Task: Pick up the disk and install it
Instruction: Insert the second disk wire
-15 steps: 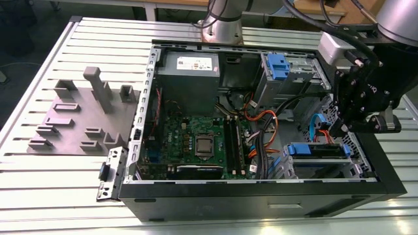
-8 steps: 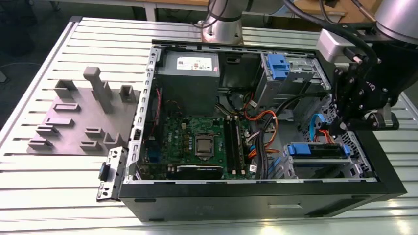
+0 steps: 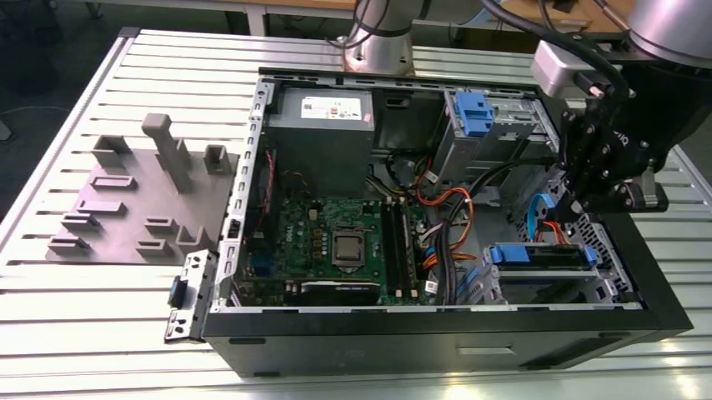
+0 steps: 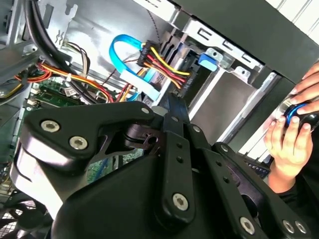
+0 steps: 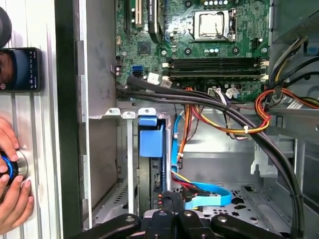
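The disk (image 3: 539, 255) stands on edge in the drive cage at the front corner of the open computer case, on the exterior view's right. Its blue bracket (image 5: 151, 142) faces the motherboard in the first wrist view, and the bracket's blue tab (image 4: 207, 60) shows in the second wrist view. A blue data cable (image 5: 207, 199) and a red-yellow power lead (image 4: 162, 67) end at the disk's outer end. My gripper (image 3: 576, 215) hangs just above that end. Its fingers (image 5: 172, 199) are shut together with nothing between them. I cannot tell whether the tips (image 4: 175, 102) touch the disk.
A second cage (image 3: 506, 125) at the back carries a small blue handle (image 3: 473, 108). Bundled cables (image 3: 445, 225) run beside the motherboard (image 3: 333, 242). A grey block fixture (image 3: 145, 200) lies on the exterior view's left. A person's hand (image 5: 12, 199) holds a blue-ringed knob beside a phone (image 5: 20, 69).
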